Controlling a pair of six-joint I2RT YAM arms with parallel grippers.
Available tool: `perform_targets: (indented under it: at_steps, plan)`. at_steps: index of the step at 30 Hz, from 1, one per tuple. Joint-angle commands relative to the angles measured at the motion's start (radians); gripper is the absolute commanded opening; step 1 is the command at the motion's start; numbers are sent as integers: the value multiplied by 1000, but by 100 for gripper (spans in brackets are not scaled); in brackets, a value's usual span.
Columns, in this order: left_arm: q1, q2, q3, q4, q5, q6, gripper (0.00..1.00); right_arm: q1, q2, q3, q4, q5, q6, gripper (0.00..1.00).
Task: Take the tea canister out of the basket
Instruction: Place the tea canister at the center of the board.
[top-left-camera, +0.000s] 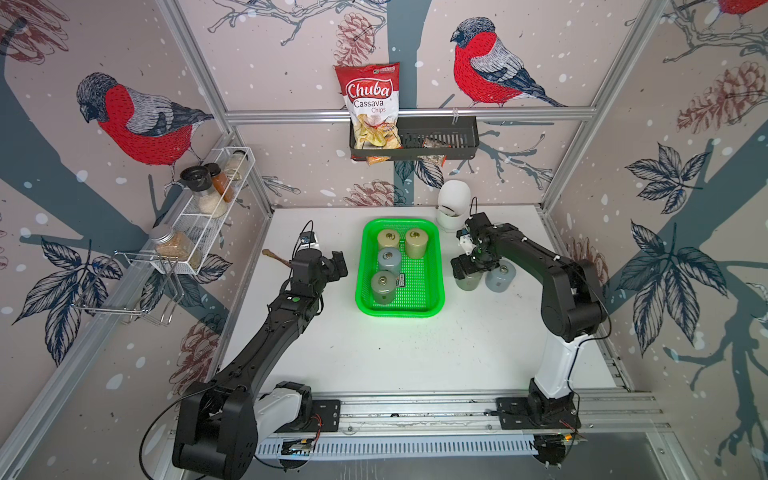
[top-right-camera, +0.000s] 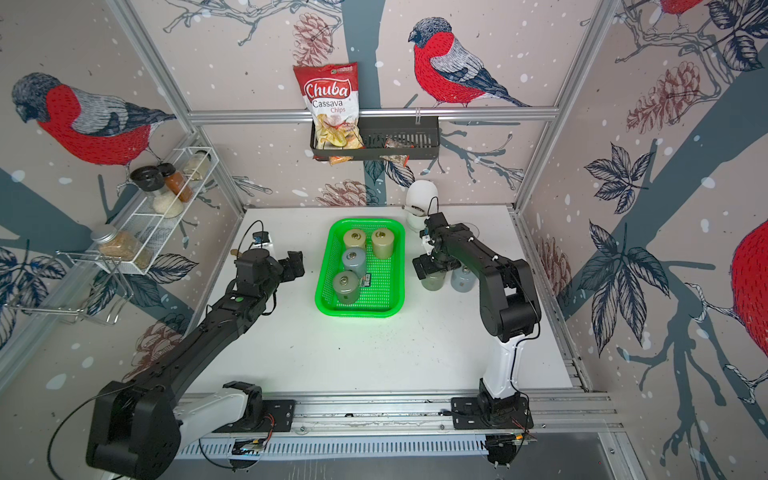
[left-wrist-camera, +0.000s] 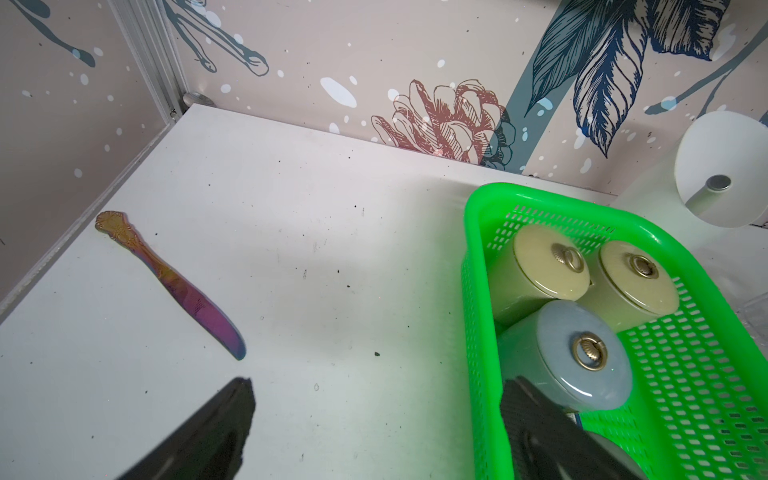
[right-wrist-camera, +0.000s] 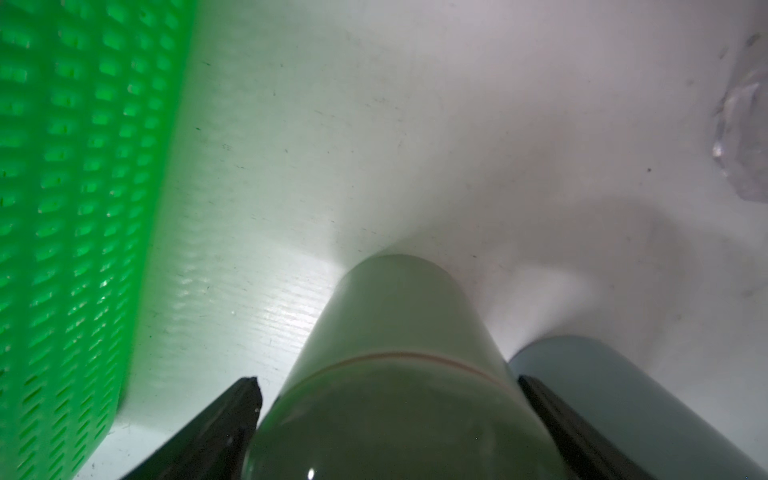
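Observation:
The bright green basket (top-left-camera: 399, 312) (top-right-camera: 359, 312) lies mid-table and holds several tea canisters: two beige (top-left-camera: 416, 243), one blue-grey (top-left-camera: 389, 259) and one grey-green (top-left-camera: 383, 286). Outside it, to its right, a pale green canister (top-left-camera: 467, 283) (right-wrist-camera: 399, 316) stands on the table beside a blue-grey one (top-left-camera: 500, 277) (right-wrist-camera: 582, 374). My right gripper (top-left-camera: 468, 270) (right-wrist-camera: 386, 382) is over the pale green canister, fingers either side of its top, open, with a gap showing at one finger. My left gripper (top-left-camera: 338, 264) (left-wrist-camera: 380, 384) hangs open and empty at the basket's left rim (left-wrist-camera: 473, 291).
An iridescent knife (left-wrist-camera: 174, 286) (top-left-camera: 276, 257) lies far left on the table. A white holder (top-left-camera: 454, 203) stands behind the right arm. The back wall carries a black rack (top-left-camera: 440, 139) with a chips bag. A white wire shelf (top-left-camera: 216, 208) with jars hangs left.

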Motion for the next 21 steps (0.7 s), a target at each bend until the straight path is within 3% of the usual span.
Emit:
perform_targets:
  at_steps: [1, 11, 21]
  plan:
    - [-5, -7, 2, 22, 12, -6, 97, 0, -14, 11, -1, 5, -13, 100]
    - [-5, -27, 3, 22, 9, -17, 97, 52, -61, 183, -50, 109, 7, 100]
    - [-5, -31, 11, 8, 19, -32, 97, 254, -42, 352, -141, 122, 14, 100]
